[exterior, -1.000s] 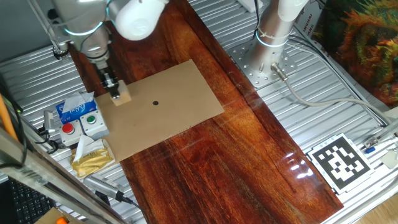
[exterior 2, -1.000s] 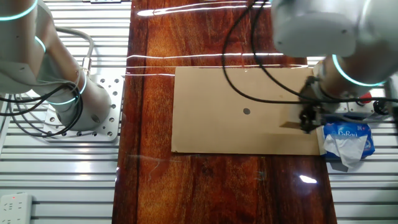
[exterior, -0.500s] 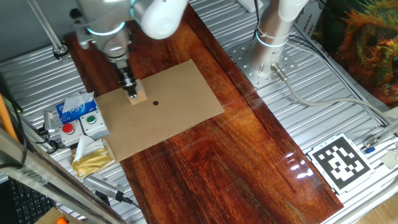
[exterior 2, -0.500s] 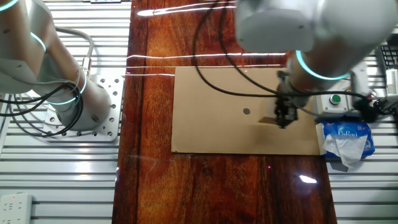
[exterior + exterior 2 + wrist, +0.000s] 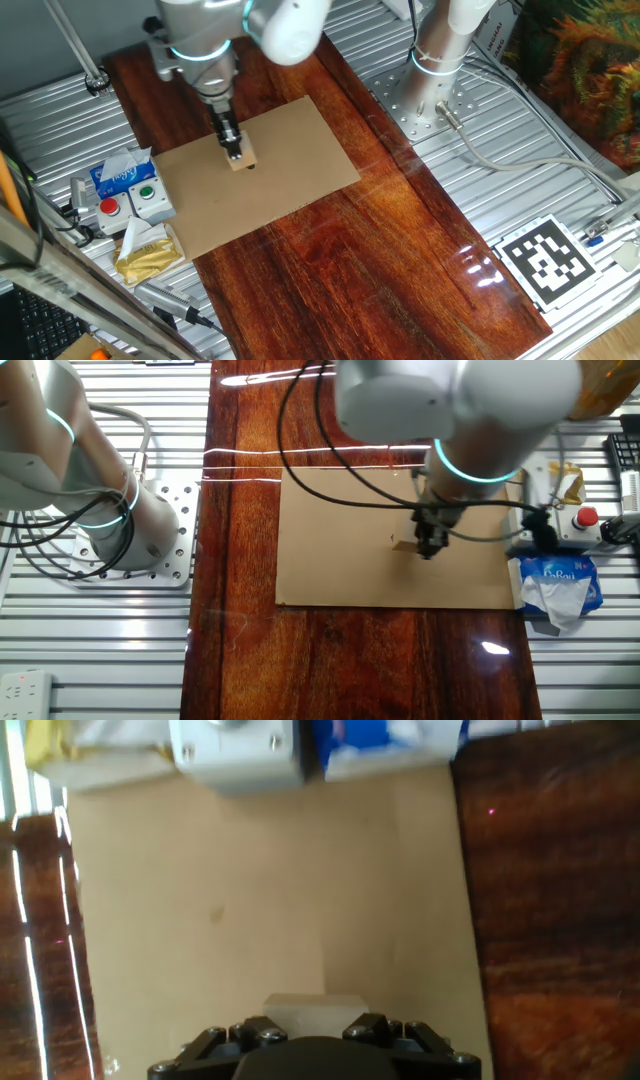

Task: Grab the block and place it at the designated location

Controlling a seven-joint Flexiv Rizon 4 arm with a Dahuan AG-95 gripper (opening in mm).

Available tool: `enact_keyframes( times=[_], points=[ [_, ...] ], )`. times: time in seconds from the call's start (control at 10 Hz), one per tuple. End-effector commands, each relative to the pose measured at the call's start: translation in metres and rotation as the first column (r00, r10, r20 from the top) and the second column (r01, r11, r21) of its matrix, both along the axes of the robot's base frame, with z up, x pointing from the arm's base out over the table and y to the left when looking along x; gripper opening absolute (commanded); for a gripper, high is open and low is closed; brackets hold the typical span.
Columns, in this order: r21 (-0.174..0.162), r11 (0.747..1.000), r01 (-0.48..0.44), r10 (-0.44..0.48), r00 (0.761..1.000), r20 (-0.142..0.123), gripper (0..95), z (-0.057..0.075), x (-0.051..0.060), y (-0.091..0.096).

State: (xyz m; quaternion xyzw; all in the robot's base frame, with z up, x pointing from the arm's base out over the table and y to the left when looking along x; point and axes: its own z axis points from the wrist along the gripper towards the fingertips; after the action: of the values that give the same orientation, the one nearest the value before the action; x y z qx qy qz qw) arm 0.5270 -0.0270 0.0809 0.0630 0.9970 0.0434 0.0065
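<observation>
My gripper [image 5: 236,155] is shut on the block [image 5: 242,160], a small pale tan wooden cube, and holds it over the middle of the light-brown cardboard sheet [image 5: 290,140]. In the other fixed view the gripper [image 5: 428,550] holds the block [image 5: 406,545] just right of where the black dot [image 5: 394,539] lies. In the one fixed view the dot is mostly hidden by the block. In the hand view the block [image 5: 312,1007] shows between the fingers [image 5: 210,1042] at the bottom edge, above the sheet [image 5: 250,890].
A white box with red and green buttons [image 5: 135,198], a blue packet [image 5: 120,172] and a yellow wrapper [image 5: 150,252] lie left of the sheet. A second arm's base [image 5: 440,60] stands at the back. A black-and-white tag [image 5: 545,262] lies at the right.
My gripper has carried the block from the sheet's left edge toward the middle, up to the black dot.
</observation>
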Motion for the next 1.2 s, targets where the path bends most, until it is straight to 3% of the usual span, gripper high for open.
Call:
enact_keyframes(
  times=[0.1, 0.3, 0.9, 1.2],
  points=[
    [0.001, 1.000, 0.005, -0.005, 1.000, -0.003, 19.0, -0.002, -0.007, 0.004],
    [-0.004, 1.000, 0.006, -0.006, 1.000, -0.001, 19.0, -0.004, -0.012, 0.007],
    [0.000, 1.000, -0.011, 0.011, 1.000, 0.006, 19.0, -0.006, -0.013, 0.007],
    [0.005, 1.000, -0.021, 0.021, 1.000, 0.013, 19.0, -0.015, -0.012, 0.006]
  ],
)
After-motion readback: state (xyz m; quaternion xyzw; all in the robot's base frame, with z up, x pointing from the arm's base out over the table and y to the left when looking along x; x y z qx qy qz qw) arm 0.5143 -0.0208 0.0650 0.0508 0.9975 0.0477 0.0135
